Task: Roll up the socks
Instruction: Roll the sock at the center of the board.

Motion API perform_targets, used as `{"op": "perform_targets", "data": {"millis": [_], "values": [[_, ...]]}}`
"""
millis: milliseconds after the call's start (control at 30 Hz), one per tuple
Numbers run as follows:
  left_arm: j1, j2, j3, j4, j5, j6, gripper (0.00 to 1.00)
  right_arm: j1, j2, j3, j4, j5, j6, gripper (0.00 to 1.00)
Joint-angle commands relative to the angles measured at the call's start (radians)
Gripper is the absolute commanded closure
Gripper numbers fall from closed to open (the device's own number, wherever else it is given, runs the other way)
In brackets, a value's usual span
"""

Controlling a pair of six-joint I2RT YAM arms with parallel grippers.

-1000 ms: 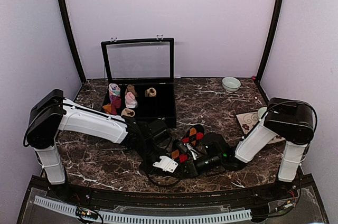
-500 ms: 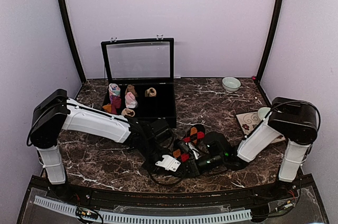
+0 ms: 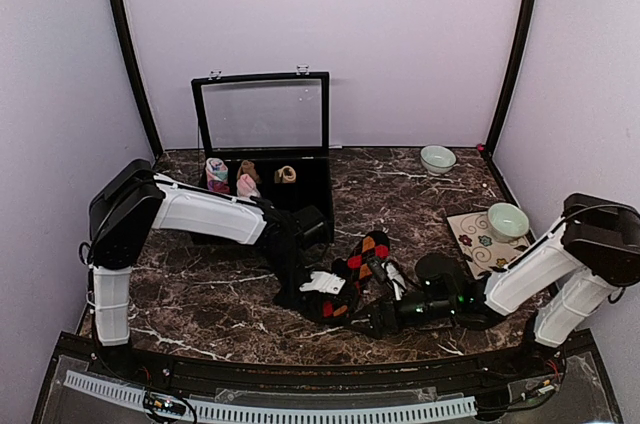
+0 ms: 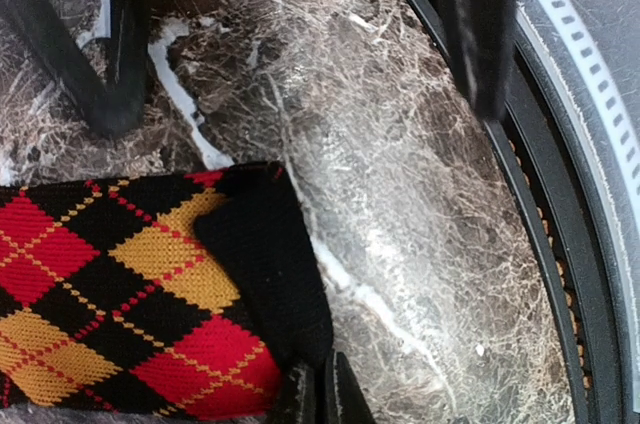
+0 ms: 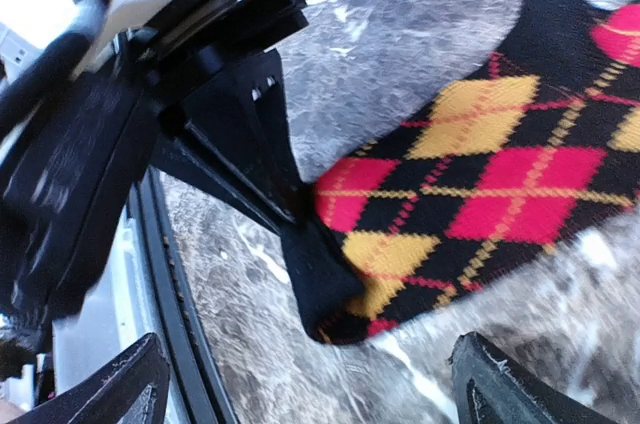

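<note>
The left arm [image 3: 205, 214] and the right arm [image 3: 530, 276] have the same build: long links in smooth white shells, with big black rounded housings at the joints. Each one stands on a white column. The left hand [image 4: 322, 396] is black with two thin fingers, and it carries a white plate [image 3: 322, 282] on its body. The right hand [image 3: 372, 323] is black too, its fingers [image 5: 112, 384] matte and angular. A small green light [image 3: 441, 296] shines on its wrist.
</note>
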Motion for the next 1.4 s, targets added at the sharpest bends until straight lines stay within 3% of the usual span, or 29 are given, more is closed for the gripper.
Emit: {"op": "perform_targets", "data": {"millis": [0, 233, 300, 467, 600, 700, 933, 1067, 1367], "values": [[0.009, 0.096, 0.013, -0.173, -0.020, -0.013, 1.00, 0.060, -0.056, -0.074, -0.221, 0.238, -0.003, 0.01], [0.021, 0.206, 0.149, -0.299, 0.028, -0.006, 1.00, 0.262, -0.415, -0.025, -0.523, 0.780, -0.104, 0.01], [0.022, 0.252, 0.194, -0.346, 0.050, 0.006, 1.00, 0.269, -0.513, -0.021, -0.587, 0.808, -0.123, 0.01], [0.026, 0.343, 0.306, -0.457, 0.085, 0.011, 1.00, 0.261, -0.713, -0.149, -0.477, 0.909, -0.040, 0.01], [0.034, 0.384, 0.344, -0.500, 0.129, 0.002, 1.00, 0.262, -0.822, -0.232, -0.333, 0.762, -0.195, 0.01], [0.046, 0.407, 0.368, -0.523, 0.168, -0.017, 1.00, 0.262, -0.768, -0.207, -0.338, 0.662, -0.317, 0.01], [0.069, 0.450, 0.442, -0.571, 0.225, -0.066, 1.00, 0.331, -0.413, 0.068, -0.501, 0.557, -0.600, 0.03], [0.076, 0.465, 0.471, -0.587, 0.245, -0.090, 1.00, 0.350, -0.316, 0.167, -0.559, 0.545, -0.688, 0.23], [0.088, 0.477, 0.481, -0.590, 0.256, -0.110, 1.00, 0.361, -0.204, 0.210, -0.539, 0.469, -0.725, 0.45]]}}
